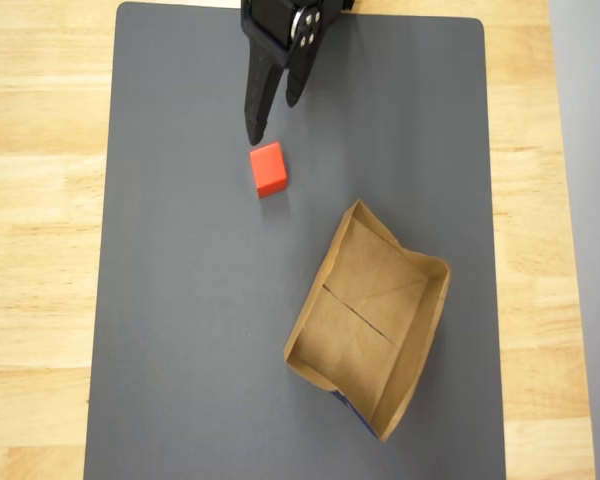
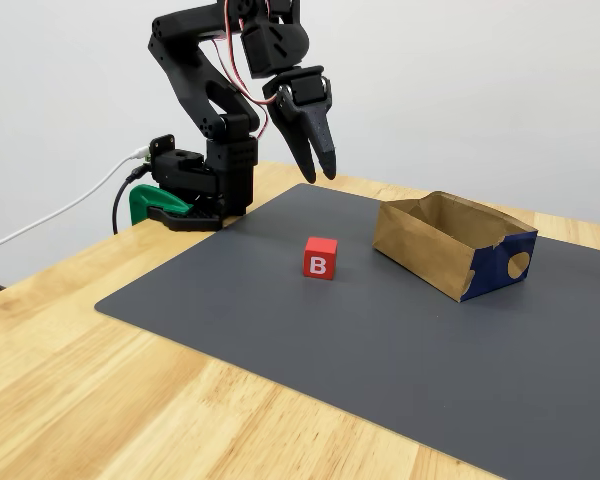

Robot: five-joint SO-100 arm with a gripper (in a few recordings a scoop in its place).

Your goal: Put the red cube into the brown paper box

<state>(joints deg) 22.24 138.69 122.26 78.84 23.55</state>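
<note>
The black arm rises from its base at the far left corner of the table (image 2: 100, 370), folds over at the top and hangs its tool (image 2: 318, 170) downward, fingers pointing at the mat and tilted slightly toward the viewer in the fixed view. In the overhead view the tool (image 1: 272, 118) comes in from the top edge, its two fingers slightly spread with a narrow gap between them, holding nothing. It hovers above the mat, apart from everything.

The red cube (image 1: 268, 168) lies on the dark grey mat (image 1: 180, 330), just below the fingertips in the overhead view and turned a little off the mat's edges. In the fixed view the red cube (image 2: 320, 257) shows a white letter B on the face toward the camera.

The brown paper box (image 1: 368, 320) sits open side up, well apart from the cube toward the lower right of the overhead view, its long axis running steeply from upper right to lower left. Blue print marks its near corner. A green clamp (image 2: 155, 203) and white cable (image 2: 50, 225) sit beside the base. Nothing lies between cube and box.
</note>
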